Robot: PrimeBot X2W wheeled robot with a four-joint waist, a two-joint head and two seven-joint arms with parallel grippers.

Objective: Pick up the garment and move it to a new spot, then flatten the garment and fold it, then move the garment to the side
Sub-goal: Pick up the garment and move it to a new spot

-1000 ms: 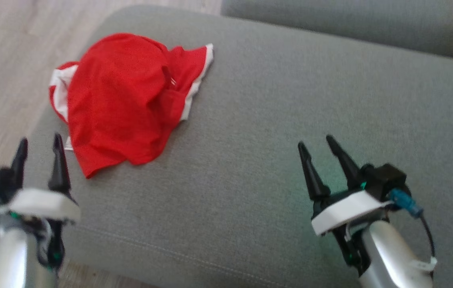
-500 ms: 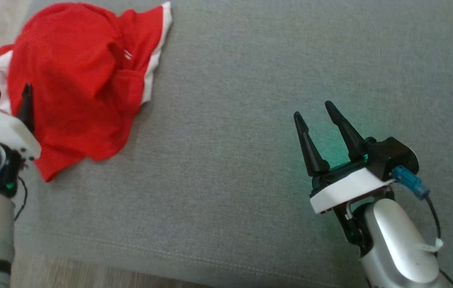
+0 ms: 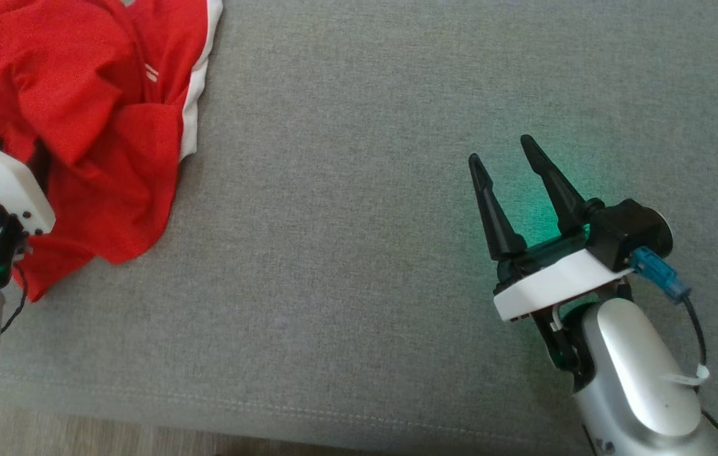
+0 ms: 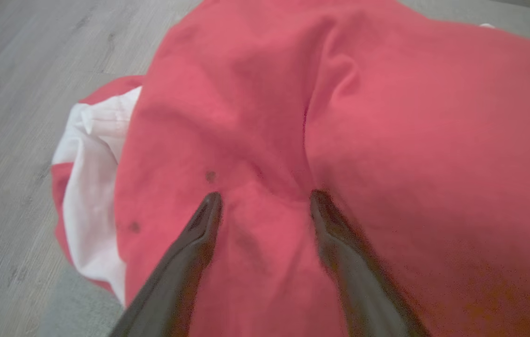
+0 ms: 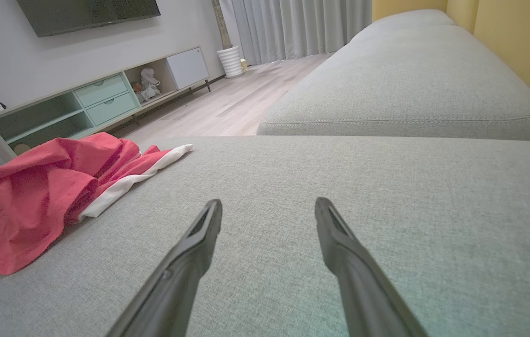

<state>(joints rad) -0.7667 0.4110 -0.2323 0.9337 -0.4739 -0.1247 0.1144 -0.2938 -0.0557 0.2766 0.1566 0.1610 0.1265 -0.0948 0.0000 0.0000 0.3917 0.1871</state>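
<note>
- Where the grey sofa cushion (image 3: 365,221) meets its left edge, the crumpled red garment (image 3: 99,126) lies, long axis diagonal, white-trimmed end pointing far-right.
- Left gripper (image 4: 265,196): jaws spread, tips at the fabric, nothing clamped.
- Right gripper (image 3: 501,151): jaws spread over bare cushion.

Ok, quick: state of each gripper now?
Left gripper: open, tips at the red garment, not gripping.
Right gripper: open, empty, above the sofa cushion.

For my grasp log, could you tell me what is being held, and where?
Nothing: left gripper open over the red garment, right gripper open over the sofa.
</note>
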